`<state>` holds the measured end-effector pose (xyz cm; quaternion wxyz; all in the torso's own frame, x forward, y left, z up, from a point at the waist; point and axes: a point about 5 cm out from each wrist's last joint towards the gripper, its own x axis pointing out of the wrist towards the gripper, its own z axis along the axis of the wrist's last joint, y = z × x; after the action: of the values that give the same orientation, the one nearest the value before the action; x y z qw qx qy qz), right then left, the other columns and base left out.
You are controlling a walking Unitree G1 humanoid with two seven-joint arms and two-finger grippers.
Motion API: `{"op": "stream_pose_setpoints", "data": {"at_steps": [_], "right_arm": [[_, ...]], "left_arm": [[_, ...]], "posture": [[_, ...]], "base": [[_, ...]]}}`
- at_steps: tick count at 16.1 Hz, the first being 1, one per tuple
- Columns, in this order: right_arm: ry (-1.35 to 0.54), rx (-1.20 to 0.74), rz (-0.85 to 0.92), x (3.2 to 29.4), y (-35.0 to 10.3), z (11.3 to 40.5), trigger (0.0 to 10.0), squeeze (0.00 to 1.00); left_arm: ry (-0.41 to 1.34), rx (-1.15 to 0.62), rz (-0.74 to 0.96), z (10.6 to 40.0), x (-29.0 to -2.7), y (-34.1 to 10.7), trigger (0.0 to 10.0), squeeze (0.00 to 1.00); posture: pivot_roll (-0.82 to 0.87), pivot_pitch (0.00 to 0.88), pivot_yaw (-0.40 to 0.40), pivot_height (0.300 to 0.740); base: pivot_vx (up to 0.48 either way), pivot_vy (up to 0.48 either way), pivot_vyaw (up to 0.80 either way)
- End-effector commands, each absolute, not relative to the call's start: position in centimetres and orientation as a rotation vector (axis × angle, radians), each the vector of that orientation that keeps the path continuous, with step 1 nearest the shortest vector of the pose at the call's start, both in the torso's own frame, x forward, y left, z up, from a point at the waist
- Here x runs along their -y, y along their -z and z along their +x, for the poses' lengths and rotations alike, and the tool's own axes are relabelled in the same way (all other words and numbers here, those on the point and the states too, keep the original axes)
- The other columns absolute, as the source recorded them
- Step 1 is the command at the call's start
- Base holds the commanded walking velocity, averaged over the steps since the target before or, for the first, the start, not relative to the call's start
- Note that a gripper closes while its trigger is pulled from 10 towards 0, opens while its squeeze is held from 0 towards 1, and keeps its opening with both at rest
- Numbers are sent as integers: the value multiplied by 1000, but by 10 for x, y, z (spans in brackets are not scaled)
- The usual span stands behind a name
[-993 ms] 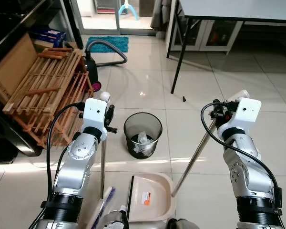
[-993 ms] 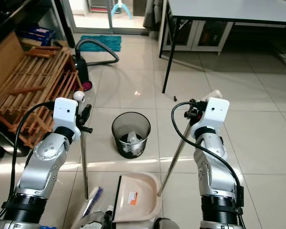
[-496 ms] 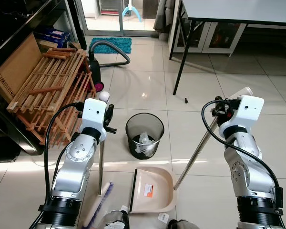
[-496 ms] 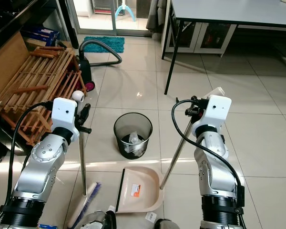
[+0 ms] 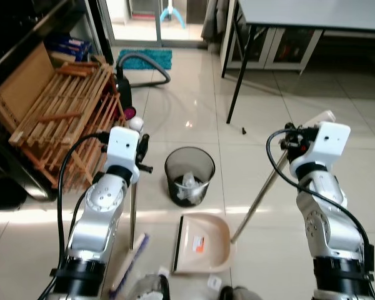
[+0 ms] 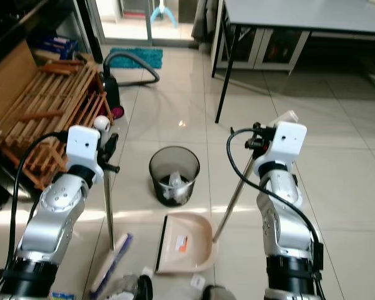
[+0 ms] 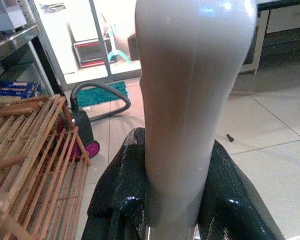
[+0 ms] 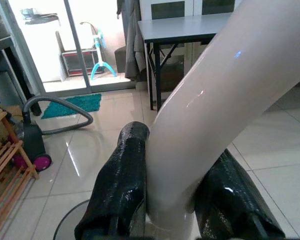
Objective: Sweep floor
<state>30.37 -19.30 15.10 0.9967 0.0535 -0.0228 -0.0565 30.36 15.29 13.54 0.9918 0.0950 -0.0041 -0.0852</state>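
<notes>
Below, on the tiled floor (image 5: 175, 119), the left gripper (image 5: 139, 149) is clenched on the broom handle (image 5: 133, 212), its 2 black fingers (image 7: 115, 195) pressed against either side of the pale grip. The broom stands nearly upright, its bristle head (image 5: 128, 267) resting on the tiles just left of the dustpan (image 5: 203, 244). The right gripper (image 5: 292, 137) is clamped on the dustpan handle (image 5: 256, 203), which slants down to the cream pan lying flat in front of the black wire bin (image 5: 189, 176). A small scrap (image 5: 214, 282) lies beside the pan's near edge.
</notes>
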Motion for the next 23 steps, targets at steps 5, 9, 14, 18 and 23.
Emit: {"op": "stream_pose_setpoints", "data": {"at_steps": [5,9,14,18,23], "right_arm": [[135,91,92,198,-161,303,10000,0],[135,97,90,198,-163,304,10000,0],[181,127,75,202,-167,303,10000,0],[171,119,84,196,-164,301,10000,0],[168,125,87,195,-165,301,10000,0]], "left_arm": [[168,37,204,304,-152,-142,10000,0],[160,44,206,305,-153,-144,10000,0],[142,59,214,308,-155,-148,10000,0],[137,41,233,307,-154,-145,10000,0],[116,50,238,306,-154,-145,10000,0]], "posture": [[-15,41,17,740],[-15,38,15,740],[-17,33,15,740],[-15,37,5,740],[-14,51,-2,740]], "base": [[-359,0,0],[-319,0,0],[0,0,0],[0,0,0],[0,-247,0]]}}
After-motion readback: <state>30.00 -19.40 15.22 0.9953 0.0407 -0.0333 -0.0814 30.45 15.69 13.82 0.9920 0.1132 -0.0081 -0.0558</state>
